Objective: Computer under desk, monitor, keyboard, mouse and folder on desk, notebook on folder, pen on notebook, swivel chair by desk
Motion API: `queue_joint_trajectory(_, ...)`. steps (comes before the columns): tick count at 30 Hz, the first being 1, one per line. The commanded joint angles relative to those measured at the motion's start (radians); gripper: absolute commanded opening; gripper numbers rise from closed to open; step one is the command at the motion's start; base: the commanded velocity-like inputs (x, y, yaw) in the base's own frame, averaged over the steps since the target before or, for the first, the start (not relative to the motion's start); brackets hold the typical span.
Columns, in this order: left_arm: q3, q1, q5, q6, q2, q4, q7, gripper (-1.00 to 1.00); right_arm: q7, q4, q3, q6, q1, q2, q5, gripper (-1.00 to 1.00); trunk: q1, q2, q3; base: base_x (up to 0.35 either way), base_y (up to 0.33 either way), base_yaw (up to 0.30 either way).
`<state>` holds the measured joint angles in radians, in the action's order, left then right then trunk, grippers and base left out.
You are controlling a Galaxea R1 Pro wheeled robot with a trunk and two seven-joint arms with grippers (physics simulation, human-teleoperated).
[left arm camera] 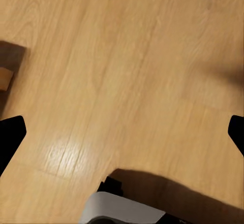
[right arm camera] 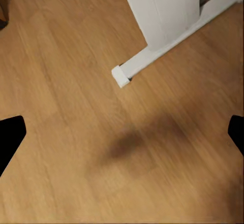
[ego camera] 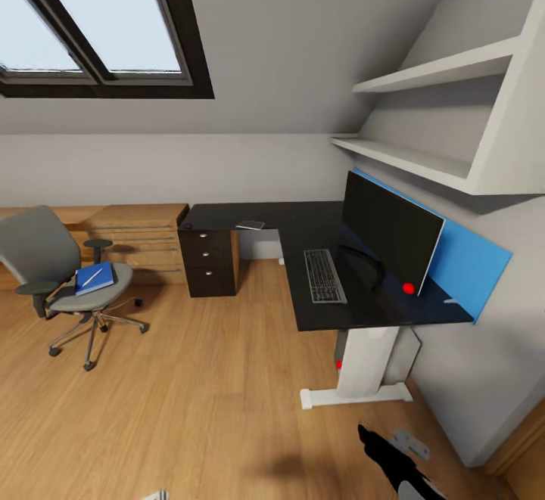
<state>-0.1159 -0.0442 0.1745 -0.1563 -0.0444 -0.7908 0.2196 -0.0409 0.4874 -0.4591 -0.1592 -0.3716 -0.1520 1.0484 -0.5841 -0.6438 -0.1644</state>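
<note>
The black L-shaped desk (ego camera: 303, 222) stands at the right wall. On it the monitor (ego camera: 390, 234) stands upright, with the keyboard (ego camera: 324, 275) flat in front of it. A grey box, the computer (ego camera: 405, 352), sits under the desk behind the white leg (ego camera: 367, 364). The grey swivel chair (ego camera: 60, 273) stands apart at the left, carrying the blue folder (ego camera: 94, 279) with the white pen (ego camera: 92, 276) on it. I cannot make out the mouse or the notebook. Both grippers hang over bare floor: left gripper (left arm camera: 122, 137) open, right gripper (right arm camera: 122, 135) open, next to the desk's white foot (right arm camera: 168, 36).
A small flat grey thing (ego camera: 250, 225) lies on the desk's far arm above the dark drawer unit (ego camera: 210, 262). Light wooden drawers (ego camera: 140, 243) line the back wall. White shelves (ego camera: 439, 69) and a blue wall panel (ego camera: 473, 265) hang over the desk. Wooden floor (ego camera: 189, 409) lies between chair and desk.
</note>
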Motion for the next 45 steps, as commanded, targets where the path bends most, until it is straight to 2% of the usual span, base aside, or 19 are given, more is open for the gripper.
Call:
queue_joint_trajectory(1, -0.004, 0.002, 0.009, 0.001, -0.007, 0.004, 0.005, 1.00, -0.007, -0.005, -0.012, -0.011, 0.005, 0.004, 0.004, 1.00, 0.000, -0.002, -0.002, 0.000, 0.000, 0.000)
queue_joint_trajectory(4, -0.008, 0.003, 0.005, 0.018, -0.023, -0.002, 0.005, 1.00, -0.008, -0.022, -0.003, -0.021, 0.001, 0.021, -0.011, 1.00, 0.000, -0.002, -0.002, 0.000, 0.000, 0.000)
queue_joint_trajectory(6, -0.008, 0.003, 0.004, 0.023, -0.025, -0.009, 0.004, 1.00, -0.008, -0.021, -0.001, -0.015, -0.001, 0.033, -0.005, 1.00, 0.000, -0.002, -0.002, 0.000, 0.000, 0.000)
queue_joint_trajectory(9, -0.008, 0.003, 0.003, 0.007, -0.023, -0.025, 0.003, 1.00, -0.004, -0.018, -0.002, 0.000, -0.003, 0.029, 0.007, 1.00, 0.000, -0.002, -0.002, 0.000, 0.000, 0.000)
queue_joint_trajectory(12, -0.007, 0.003, 0.002, -0.001, -0.017, -0.042, 0.002, 1.00, -0.001, -0.035, -0.009, 0.004, -0.003, 0.026, -0.002, 1.00, 0.000, -0.002, -0.002, 0.000, 0.000, 0.000)
queue_joint_trajectory(21, -0.007, 0.003, 0.002, -0.008, -0.009, -0.055, 0.003, 1.00, 0.034, -0.075, -0.049, 0.007, -0.004, 0.026, -0.052, 1.00, 0.000, -0.002, -0.002, 0.000, 0.000, 0.001)
queue_joint_trajectory(30, -0.007, 0.003, 0.003, -0.008, -0.008, -0.041, 0.003, 1.00, 0.035, -0.075, -0.052, 0.007, -0.004, 0.029, -0.102, 1.00, 0.000, -0.002, -0.002, 0.017, 0.008, 0.181)
queue_joint_trajectory(31, -0.007, 0.003, 0.003, -0.008, -0.008, -0.038, 0.003, 1.00, 0.036, -0.075, -0.053, 0.007, -0.004, 0.029, -0.127, 1.00, 0.000, -0.002, -0.002, 0.197, 0.158, 0.058)
queue_joint_trajectory(38, -0.005, 0.003, 0.002, -0.008, -0.009, -0.016, 0.004, 1.00, 0.035, -0.073, -0.096, 0.007, -0.004, 0.029, -0.144, 1.00, 0.000, -0.002, -0.002, 0.138, 0.118, 0.018)
queue_joint_trajectory(45, -0.004, 0.003, 0.000, -0.007, -0.009, -0.007, 0.003, 1.00, 0.036, -0.073, -0.108, 0.006, -0.004, 0.032, -0.148, 1.00, 0.000, -0.002, -0.002, 0.119, 0.102, 0.128)
